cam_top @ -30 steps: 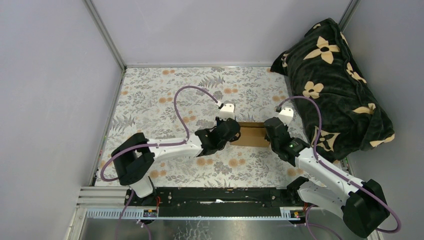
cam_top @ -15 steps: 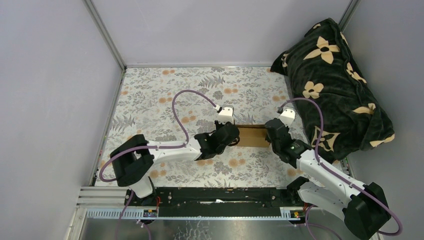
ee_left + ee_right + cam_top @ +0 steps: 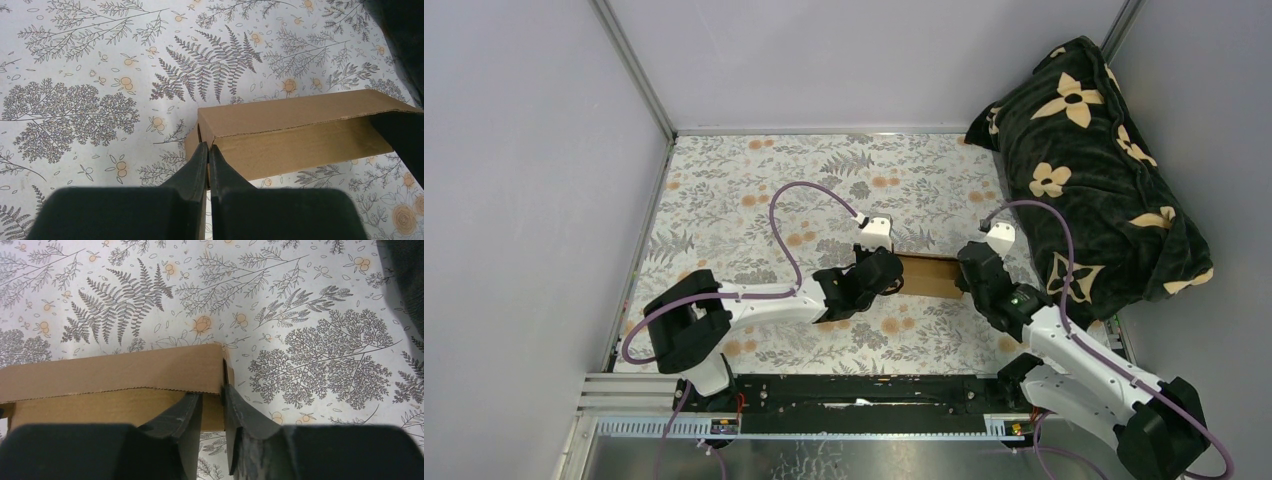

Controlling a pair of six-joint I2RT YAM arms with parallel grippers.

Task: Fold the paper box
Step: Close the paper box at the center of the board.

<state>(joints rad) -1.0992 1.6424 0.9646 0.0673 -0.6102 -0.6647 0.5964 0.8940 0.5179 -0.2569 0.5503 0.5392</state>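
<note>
The paper box [image 3: 295, 125] lies on the flowered counter [image 3: 754, 200] between the 2 arms, its long body apparently already formed. The left fingers [image 3: 200, 160] press together at its left end. The right fingers [image 3: 185, 412] stand slightly apart at its right end. Closing the ends probably remains.

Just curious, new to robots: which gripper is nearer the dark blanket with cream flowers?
Right. The right gripper is at the end of the brown cardboard box nearest the dark flowered blanket; the left gripper is at its opposite end, farther away.
</note>
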